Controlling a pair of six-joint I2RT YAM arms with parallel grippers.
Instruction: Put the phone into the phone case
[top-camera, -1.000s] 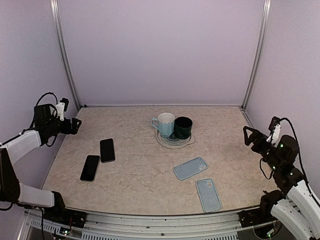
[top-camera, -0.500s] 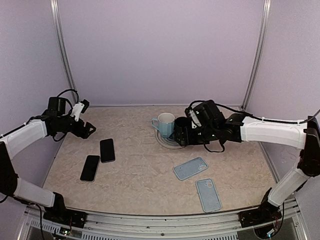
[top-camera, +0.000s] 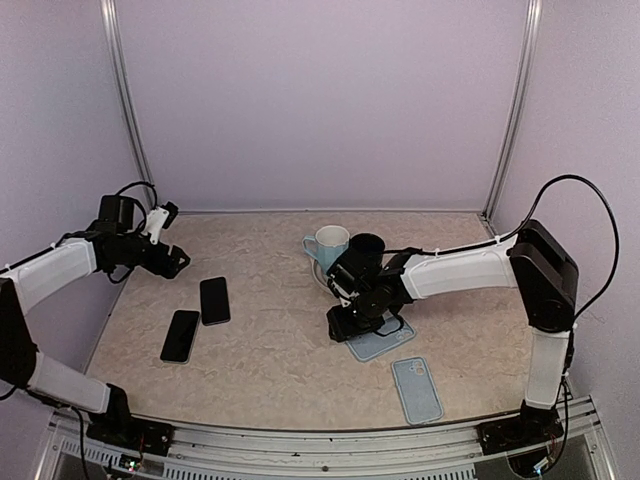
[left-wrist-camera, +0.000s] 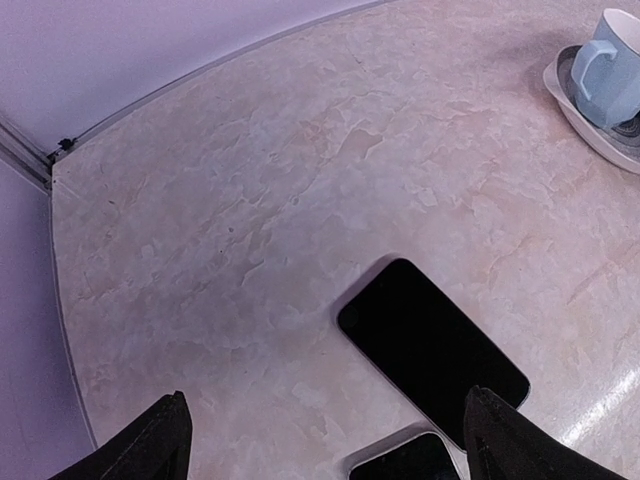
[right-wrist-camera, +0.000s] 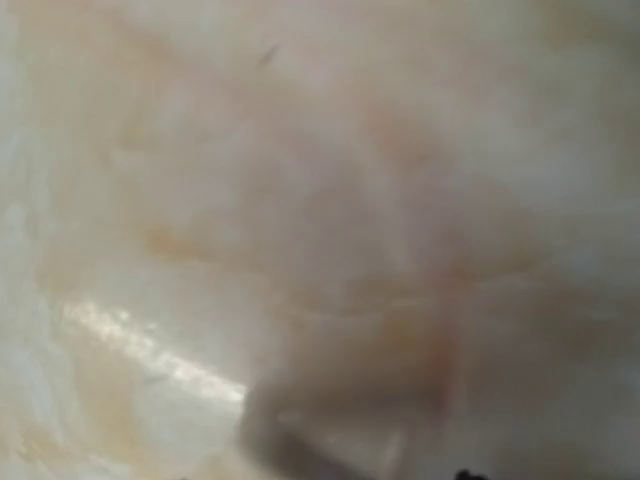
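The phone (left-wrist-camera: 432, 350) lies flat just ahead of the spread left fingers (left-wrist-camera: 165, 445).

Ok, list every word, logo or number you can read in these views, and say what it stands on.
No text can be read in any view.
The far phone and near phone: dark, blank screens.
The far case and near case: no print shows.
The light blue mug and dark mug: plain.
Right wrist view: too blurred to read anything.
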